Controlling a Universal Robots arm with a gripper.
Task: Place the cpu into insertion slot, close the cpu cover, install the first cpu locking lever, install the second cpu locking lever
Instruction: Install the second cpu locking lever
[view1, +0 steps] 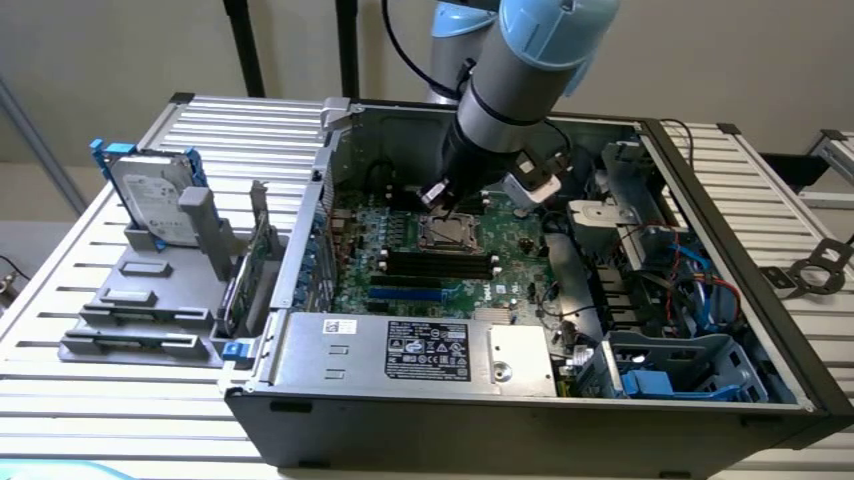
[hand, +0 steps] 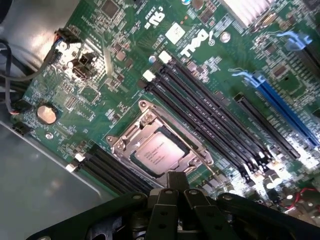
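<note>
The cpu lies flat in its socket on the green motherboard, silvery top up with print on it. The cpu cover, a thin silver frame, lies down around the cpu's edges. My gripper is shut with nothing between its black fingers, and its tip hangs just off one side of the socket. In the exterior view the gripper hangs over the board inside the open computer case, just behind the socket. I cannot tell how the locking levers stand.
Black memory slots run beside the socket, with blue slots further out. A silver labelled box sits at the case's front. Cables and a blue bay fill the exterior view's right. A hard drive stands in a grey rack outside the case.
</note>
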